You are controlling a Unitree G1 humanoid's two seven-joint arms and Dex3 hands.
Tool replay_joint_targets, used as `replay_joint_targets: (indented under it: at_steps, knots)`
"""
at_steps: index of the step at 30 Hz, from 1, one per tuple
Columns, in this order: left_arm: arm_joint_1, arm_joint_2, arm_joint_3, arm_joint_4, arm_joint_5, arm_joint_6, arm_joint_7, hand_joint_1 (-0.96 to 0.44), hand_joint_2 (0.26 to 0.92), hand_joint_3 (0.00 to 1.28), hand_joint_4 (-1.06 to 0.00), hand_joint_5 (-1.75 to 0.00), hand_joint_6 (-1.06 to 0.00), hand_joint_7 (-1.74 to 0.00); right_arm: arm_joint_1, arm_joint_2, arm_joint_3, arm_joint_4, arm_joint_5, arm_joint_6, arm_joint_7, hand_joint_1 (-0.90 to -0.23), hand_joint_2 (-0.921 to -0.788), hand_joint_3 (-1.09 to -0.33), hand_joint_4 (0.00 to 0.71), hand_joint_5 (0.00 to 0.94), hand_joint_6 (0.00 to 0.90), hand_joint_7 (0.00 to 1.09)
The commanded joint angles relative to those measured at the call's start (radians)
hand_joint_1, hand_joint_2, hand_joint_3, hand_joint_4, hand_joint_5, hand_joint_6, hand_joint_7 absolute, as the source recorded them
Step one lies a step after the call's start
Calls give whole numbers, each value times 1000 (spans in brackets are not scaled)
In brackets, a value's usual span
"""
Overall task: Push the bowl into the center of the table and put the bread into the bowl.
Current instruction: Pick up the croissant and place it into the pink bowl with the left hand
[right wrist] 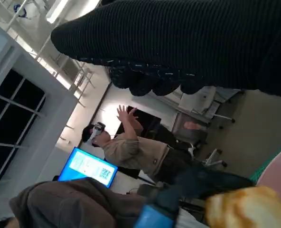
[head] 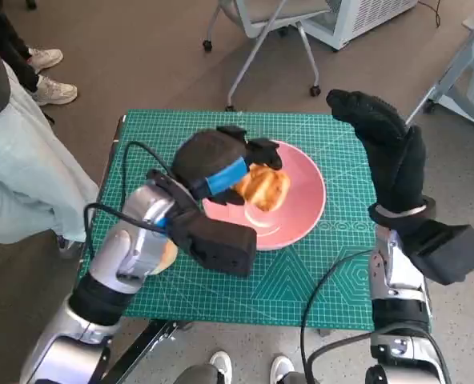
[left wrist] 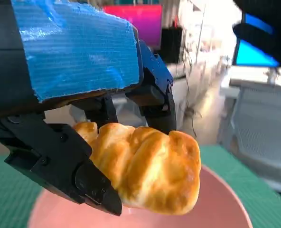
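Observation:
A pink bowl (head: 301,210) sits on the green cutting mat, a little right of the table's middle. My left hand (head: 221,164) holds a golden bread roll (head: 263,188) just above the bowl's left half. In the left wrist view the black fingers (left wrist: 90,178) wrap the bread (left wrist: 150,171) with the pink bowl (left wrist: 226,199) right below it. My right hand (head: 389,144) is raised above the mat's right edge, fingers together and holding nothing. The right wrist view shows the glove (right wrist: 188,42), a corner of the bread (right wrist: 247,209) and the bowl's rim (right wrist: 278,173).
The green mat (head: 301,288) covers the small table. A person in pale trousers (head: 21,168) stands at the left edge, another person's shoes (head: 49,76) beyond. An office chair base (head: 257,48) stands behind the table. A person with raised hands (right wrist: 126,142) shows in the right wrist view.

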Motion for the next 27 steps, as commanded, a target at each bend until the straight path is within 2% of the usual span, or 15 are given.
replay_joint_targets:
  at_steps: [1,5,13,20,27]
  knots:
    - [-5,4,-19,7,12,3,-41,-77,785,14,-460,-115,-473,-71,31,-7,-5,6,1,5,6,-671,-921,-781,177,2,2,581]
    - [-6,22,-20,4,11,-10,-67,-152,781,11,-367,-24,-435,-15,34,-3,-4,0,-2,7,1,-673,-921,-780,177,2,5,582]
    - [25,50,39,-57,-76,-19,-130,-183,777,5,-273,-1,-389,0,36,6,1,-6,-12,10,-11,-673,-921,-782,174,0,6,585]
    - [76,112,115,-143,-152,-45,-164,-145,757,0,-242,0,-369,0,44,10,5,-12,-16,11,-18,-669,-921,-783,174,0,5,587]
    - [148,231,227,-236,-234,-96,-217,-110,731,0,-231,0,-363,0,53,9,7,-22,-11,15,-18,-668,-921,-782,174,0,5,588]
